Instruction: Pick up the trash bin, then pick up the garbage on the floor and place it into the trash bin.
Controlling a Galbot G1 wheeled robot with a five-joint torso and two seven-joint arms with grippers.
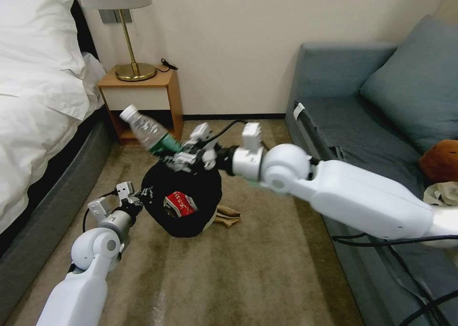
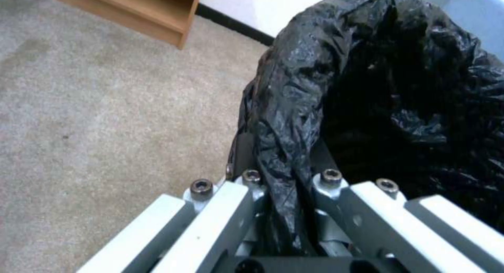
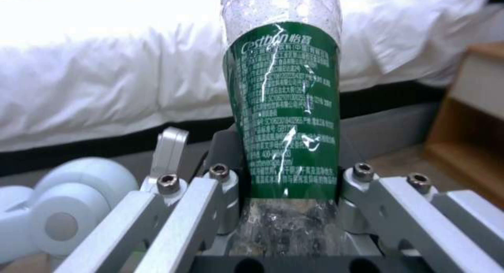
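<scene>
The bottle's (image 3: 283, 107) green label reads "Cestbon".

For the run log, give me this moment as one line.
left gripper: shut on trash bin rim | right gripper: shut on bottle, above bin | red wrapper: in bin | paper bag: on floor
</scene>
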